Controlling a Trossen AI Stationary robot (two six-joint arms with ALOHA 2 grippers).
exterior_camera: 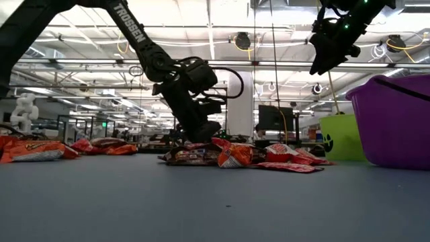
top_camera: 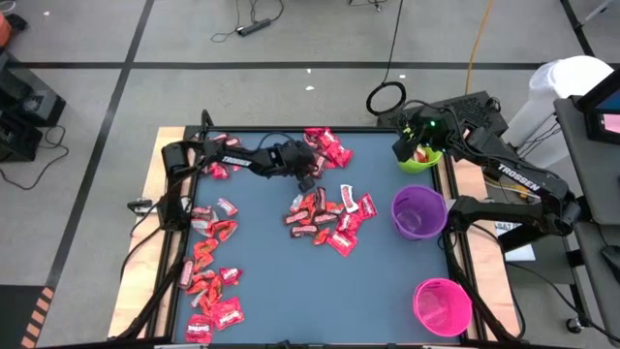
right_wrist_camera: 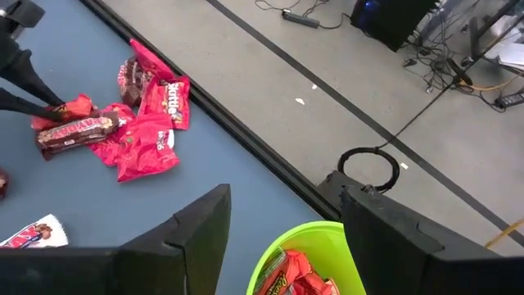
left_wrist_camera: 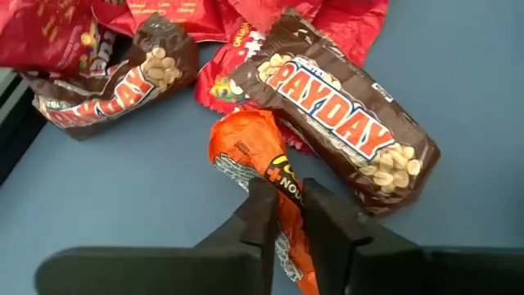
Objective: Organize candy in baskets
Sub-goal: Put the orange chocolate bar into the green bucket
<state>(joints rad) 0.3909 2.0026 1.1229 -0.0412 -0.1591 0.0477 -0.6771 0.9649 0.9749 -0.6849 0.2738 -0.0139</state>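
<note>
From overhead, we cannot make out the left gripper [top_camera: 304, 180] tips, lost among wrappers near the upper middle of the bench [top_camera: 262, 291]; the left wrist view shows its fingers [left_wrist_camera: 260, 215] pinched close on an orange wrapper [left_wrist_camera: 258, 160] beside two brown bars [left_wrist_camera: 336, 111]. The right gripper [top_camera: 418, 147] hovers over the green basket [top_camera: 422, 163] at upper right, jaws wide apart and holding nothing; that basket is half hidden under it, though the right wrist view shows wrappers inside. The candy [top_camera: 325, 215] lies in a middle heap, a top cluster and a strip down the left edge. The purple basket [top_camera: 418, 213] and pink basket [top_camera: 443, 306] stand along the right side, the purple one cut off in the low view.
</note>
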